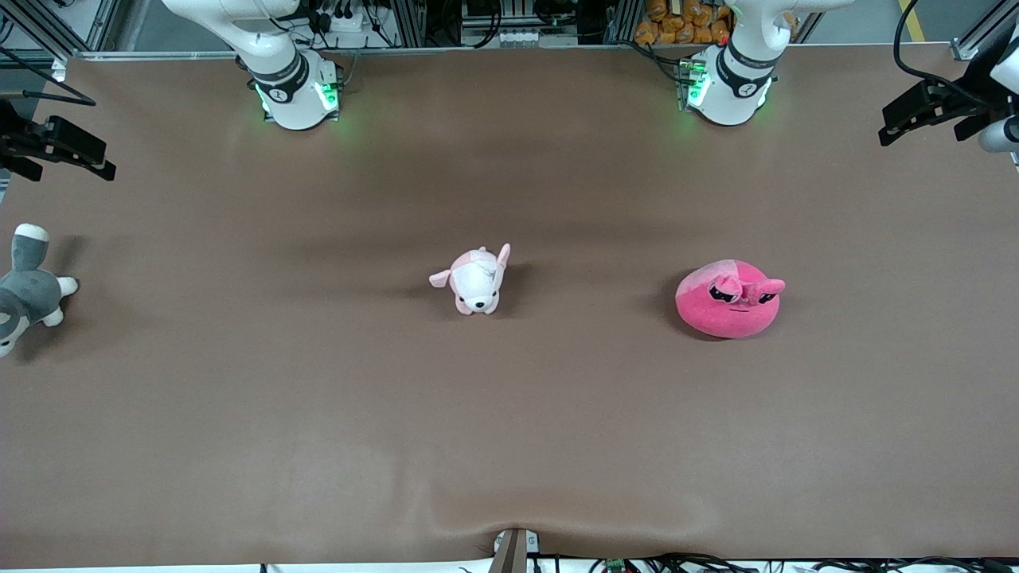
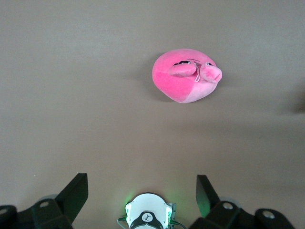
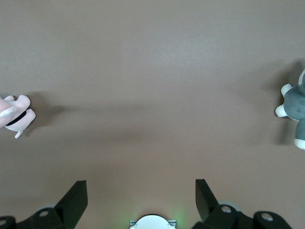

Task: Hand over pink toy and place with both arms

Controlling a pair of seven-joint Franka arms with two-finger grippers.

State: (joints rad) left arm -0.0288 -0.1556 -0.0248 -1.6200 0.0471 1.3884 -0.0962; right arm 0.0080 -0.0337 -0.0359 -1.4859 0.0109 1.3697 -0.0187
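Observation:
The pink toy [image 1: 728, 301] is a round hot-pink plush with dark sleepy eyes. It lies on the brown table toward the left arm's end, and it also shows in the left wrist view [image 2: 186, 75]. My left gripper [image 2: 140, 181] is open and empty, held high above the table near its own base; in the front view it shows at the edge [image 1: 915, 115]. My right gripper [image 3: 139, 183] is open and empty, also held high near its base, at the other edge of the front view [image 1: 68, 150]. Neither gripper touches a toy.
A small pale pink-and-white puppy plush [image 1: 476, 280] lies mid-table and shows in the right wrist view [image 3: 14, 112]. A grey-and-white plush animal [image 1: 28, 286] lies at the right arm's end and shows there too [image 3: 295, 107]. The arm bases [image 1: 296, 91] stand along the table's edge farthest from the front camera.

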